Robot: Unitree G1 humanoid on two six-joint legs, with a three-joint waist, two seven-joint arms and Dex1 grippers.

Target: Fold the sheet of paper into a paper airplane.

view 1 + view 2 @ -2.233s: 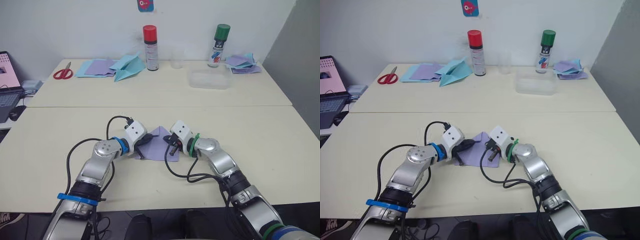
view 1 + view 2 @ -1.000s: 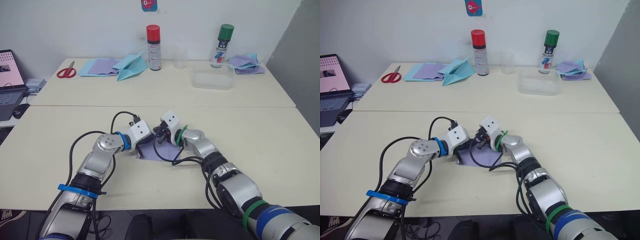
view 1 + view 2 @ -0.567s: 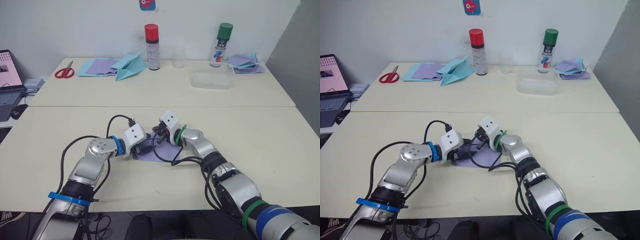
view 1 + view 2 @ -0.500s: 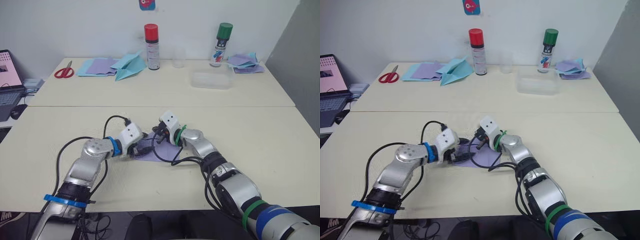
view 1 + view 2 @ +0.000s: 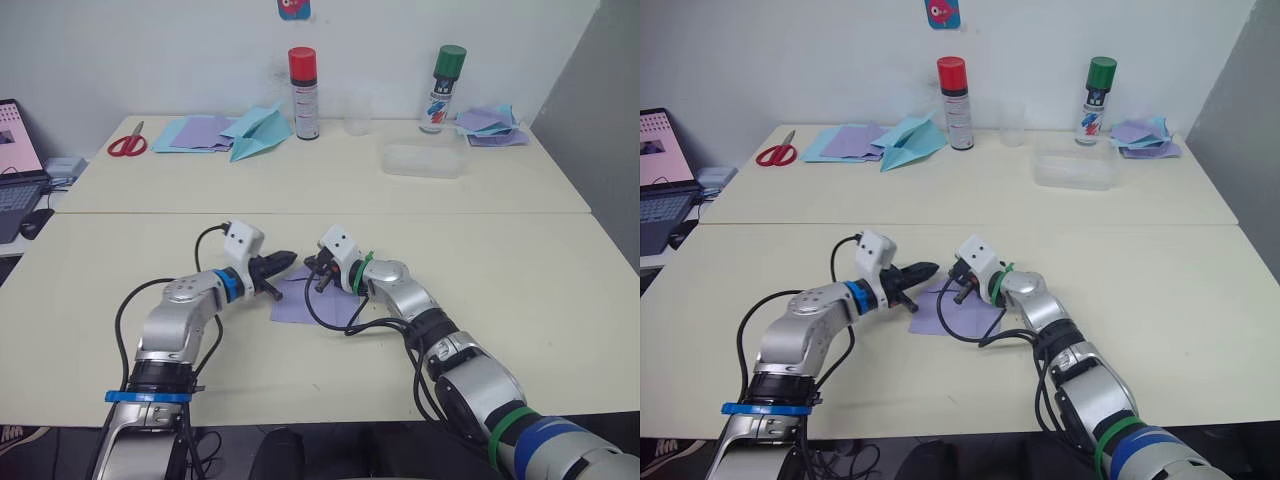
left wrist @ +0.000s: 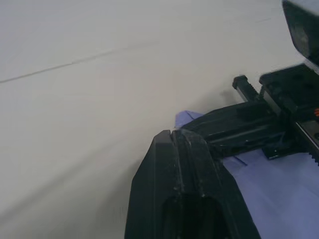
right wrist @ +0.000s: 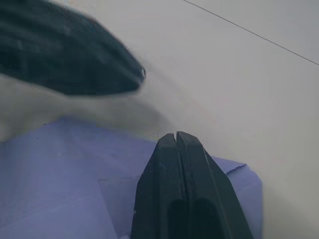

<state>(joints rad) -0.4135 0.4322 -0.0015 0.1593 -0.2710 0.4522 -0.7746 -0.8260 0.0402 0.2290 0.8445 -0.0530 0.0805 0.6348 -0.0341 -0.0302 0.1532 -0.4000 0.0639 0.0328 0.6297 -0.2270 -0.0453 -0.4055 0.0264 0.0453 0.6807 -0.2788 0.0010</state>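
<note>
Lavender sheet of paper [image 5: 312,301] lies flat on the near table [image 5: 560,290], between the two arms, partly folded, with its far corners folded in to a point. Right gripper [image 5: 312,276] rests on its far edge with fingers pressed together, holding nothing. Left gripper [image 5: 287,259] hovers just left of the far corner, fingers also together and empty. Looks like early folding: next move needs one gripper pinning the sheet while the other lifts a corner.

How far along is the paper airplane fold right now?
Early. The sheet of paper lies nearly flat on the table, with faint creases and a pointed nose. The right gripper, shut, presses on its far edge; the left gripper, also shut, hangs just off that edge. The later folds and the wings are left.
</note>
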